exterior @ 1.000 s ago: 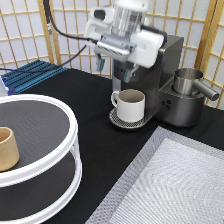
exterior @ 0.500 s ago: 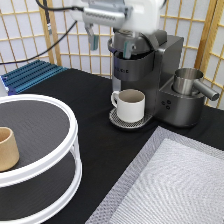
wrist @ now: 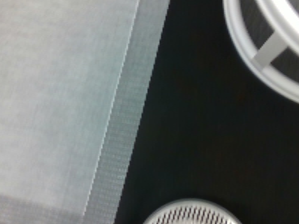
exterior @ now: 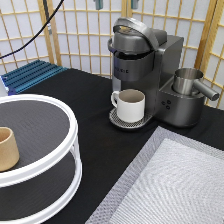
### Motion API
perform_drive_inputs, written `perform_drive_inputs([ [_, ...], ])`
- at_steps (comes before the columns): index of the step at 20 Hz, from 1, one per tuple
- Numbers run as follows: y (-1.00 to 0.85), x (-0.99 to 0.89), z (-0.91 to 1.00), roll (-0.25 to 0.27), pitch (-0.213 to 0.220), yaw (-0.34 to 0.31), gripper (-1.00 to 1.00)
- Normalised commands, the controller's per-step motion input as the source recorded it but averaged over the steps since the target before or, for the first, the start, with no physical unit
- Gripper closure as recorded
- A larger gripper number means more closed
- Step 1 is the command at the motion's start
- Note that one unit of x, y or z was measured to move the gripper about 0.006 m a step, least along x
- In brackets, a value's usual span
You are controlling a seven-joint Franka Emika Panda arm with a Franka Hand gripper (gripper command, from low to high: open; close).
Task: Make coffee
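The dark grey coffee machine (exterior: 145,65) stands at the back of the black table with its lid up. A cream-white handled mug (exterior: 130,105) sits on the machine's round drip tray (exterior: 120,121), under the spout. The coffee pod is out of view. The gripper and arm have left the exterior view but for the fingertips at its top edge; a black cable (exterior: 35,37) hangs at the exterior view's top left. The wrist view looks down from high up on the black table (wrist: 198,125), the drip tray's grille (wrist: 191,214), the grey mat (wrist: 48,100) and the white shelf's rim (wrist: 270,60).
A white two-tier round shelf (exterior: 70,135) at the exterior view's left holds a tan handleless cup (exterior: 7,148). A grey mesh mat (exterior: 175,185) lies at the bottom right. A steel milk jug (exterior: 189,82) sits on the machine's side. A blue rack (exterior: 30,75) lies at the back left.
The arm and gripper, which were at the top of the coffee machine, have risen almost out of the exterior view. The machine's lid now shows open. The mug has not moved.
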Motion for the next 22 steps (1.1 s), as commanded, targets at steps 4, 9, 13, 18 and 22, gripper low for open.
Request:
perform_drive_inputs([
  [4,0.47,0.49,-0.05,-0.052,0.122,-0.053,-1.00],
  [9,0.29,0.22,0.17,-0.050,0.152,-0.063,-1.00],
  [13,0.38,0.29,0.47,-0.079,0.144,-0.081,-1.00],
  [18,0.53,0.31,0.35,-0.078,0.149,-0.069,-1.00],
  [22,0.39,0.46,0.03,-0.128,0.119,-0.096,-1.00],
])
